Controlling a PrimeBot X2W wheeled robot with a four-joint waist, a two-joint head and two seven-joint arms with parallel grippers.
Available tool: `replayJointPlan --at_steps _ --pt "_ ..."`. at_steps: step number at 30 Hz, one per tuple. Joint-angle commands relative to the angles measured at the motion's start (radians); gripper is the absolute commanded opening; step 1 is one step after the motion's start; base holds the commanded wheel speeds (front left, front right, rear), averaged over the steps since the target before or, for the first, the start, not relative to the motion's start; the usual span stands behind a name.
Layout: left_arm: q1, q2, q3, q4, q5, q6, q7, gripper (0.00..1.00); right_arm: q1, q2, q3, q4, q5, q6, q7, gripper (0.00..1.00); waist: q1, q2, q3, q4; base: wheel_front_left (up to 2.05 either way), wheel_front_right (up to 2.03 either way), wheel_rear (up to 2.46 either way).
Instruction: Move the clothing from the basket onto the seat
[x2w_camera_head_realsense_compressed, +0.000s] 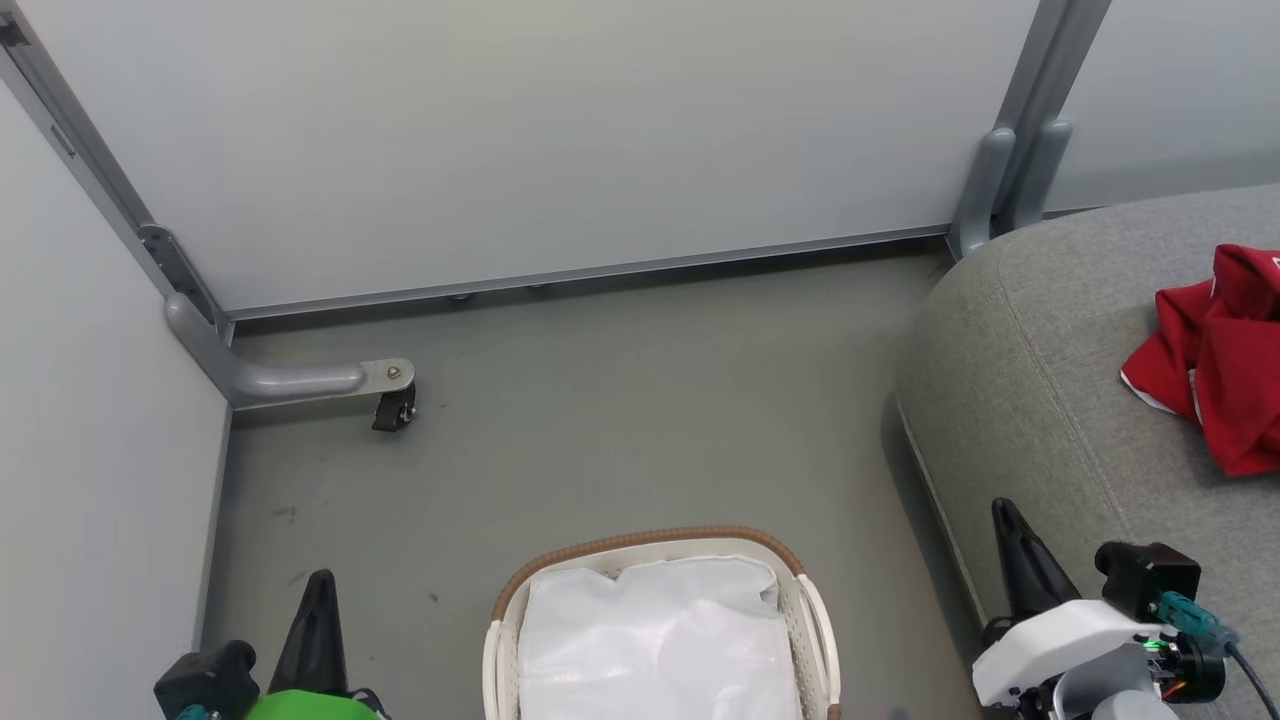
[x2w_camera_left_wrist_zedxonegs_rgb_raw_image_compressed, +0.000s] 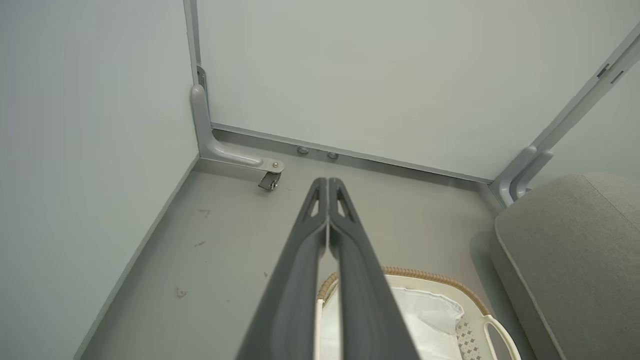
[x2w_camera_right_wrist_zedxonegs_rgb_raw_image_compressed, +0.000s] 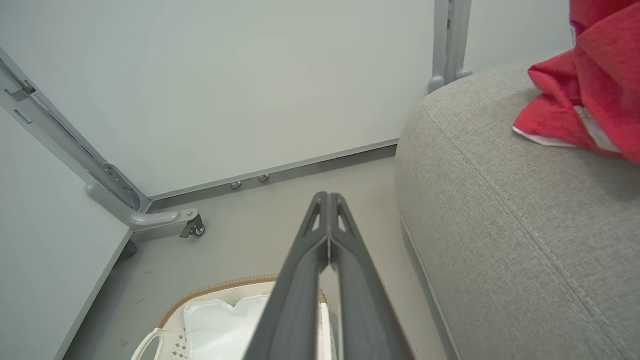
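The red clothing (x2w_camera_head_realsense_compressed: 1215, 355) with white trim lies crumpled on the grey seat (x2w_camera_head_realsense_compressed: 1050, 380) at the right; it also shows in the right wrist view (x2w_camera_right_wrist_zedxonegs_rgb_raw_image_compressed: 585, 85). The white basket (x2w_camera_head_realsense_compressed: 815, 620) with a brown woven rim stands on the floor at the bottom centre, and inside it I see just the white liner (x2w_camera_head_realsense_compressed: 655, 640). My left gripper (x2w_camera_head_realsense_compressed: 320, 580) is shut and holds nothing, to the left of the basket. My right gripper (x2w_camera_head_realsense_compressed: 1003, 510) is shut and holds nothing, between the basket and the seat's edge. Both wrist views show fingertips pressed together (x2w_camera_left_wrist_zedxonegs_rgb_raw_image_compressed: 327, 182) (x2w_camera_right_wrist_zedxonegs_rgb_raw_image_compressed: 328, 196).
Pale partition walls close off the back and left. A grey metal foot with a small black caster (x2w_camera_head_realsense_compressed: 395, 408) sticks out from the left corner, and a grey post (x2w_camera_head_realsense_compressed: 1010, 180) stands behind the seat's corner. Grey floor (x2w_camera_head_realsense_compressed: 620, 420) lies between basket and wall.
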Motion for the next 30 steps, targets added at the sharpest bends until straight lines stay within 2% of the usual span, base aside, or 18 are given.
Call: replayJointPlan --at_steps 1,13,30 --pt "-0.019 0.003 0.009 -0.018 -0.043 0.0 0.007 0.0 -0.016 -0.004 -0.006 -0.021 0.044 0.0 0.008 0.0 0.0001 0.0 0.0 0.0 0.0 0.0 0.0" --pt "-0.044 0.004 0.026 -0.031 -0.251 -0.001 0.063 0.0 -0.019 -0.006 -0.019 -0.041 0.26 0.0 0.061 0.0 0.0001 0.0 -0.003 -0.003 0.0 0.0 0.0" --pt "-0.071 0.005 0.046 -0.045 -0.489 -0.001 0.128 0.0 -0.025 -0.008 -0.038 -0.06 0.508 0.0 0.125 0.0 0.0001 0.0 -0.007 -0.007 0.0 0.0 0.0"
